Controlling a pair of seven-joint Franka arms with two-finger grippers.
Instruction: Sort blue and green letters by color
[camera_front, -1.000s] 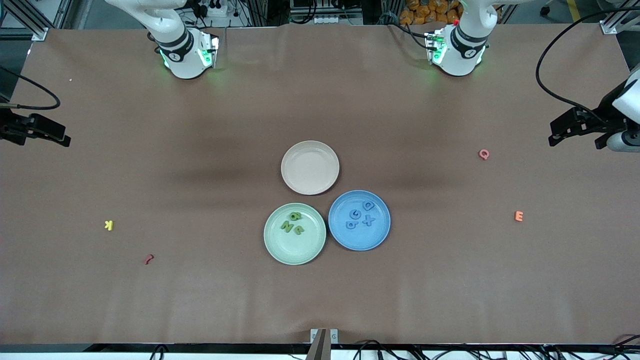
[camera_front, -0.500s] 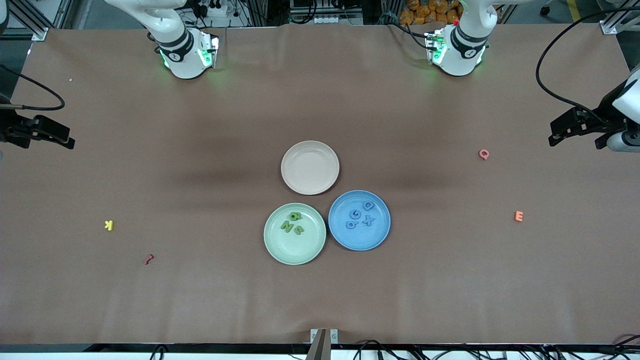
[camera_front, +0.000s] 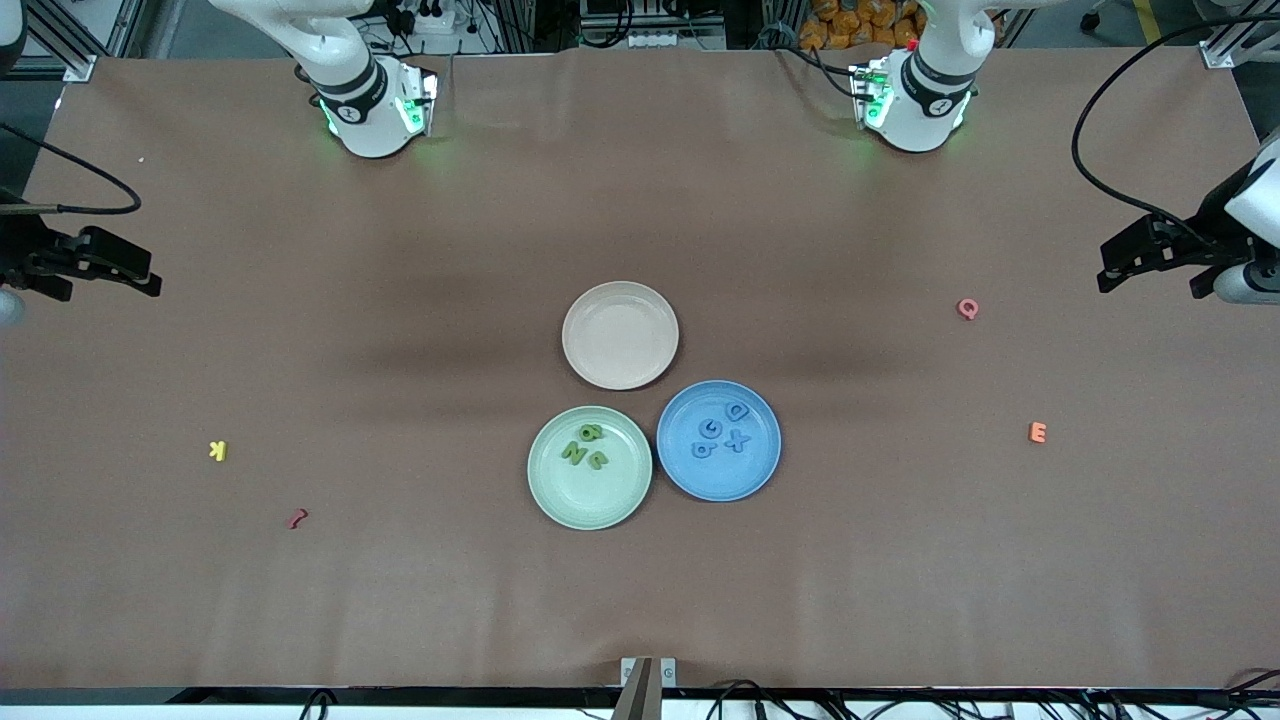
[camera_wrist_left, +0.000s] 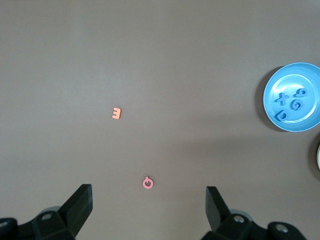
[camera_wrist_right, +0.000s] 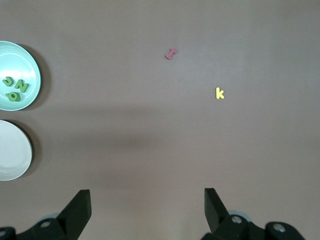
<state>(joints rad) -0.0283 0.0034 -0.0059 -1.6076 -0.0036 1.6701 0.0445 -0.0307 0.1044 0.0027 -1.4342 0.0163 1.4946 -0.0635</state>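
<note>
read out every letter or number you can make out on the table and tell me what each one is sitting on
"K": yellow piece, on the bare table.
"E": orange piece, on the table.
"Q": pink piece, on the table.
"X": blue piece, in the blue plate; the other blue pieces there include a "D", and the rest are too small to read.
"N": green piece, in the green plate; the others there are unreadable.
</note>
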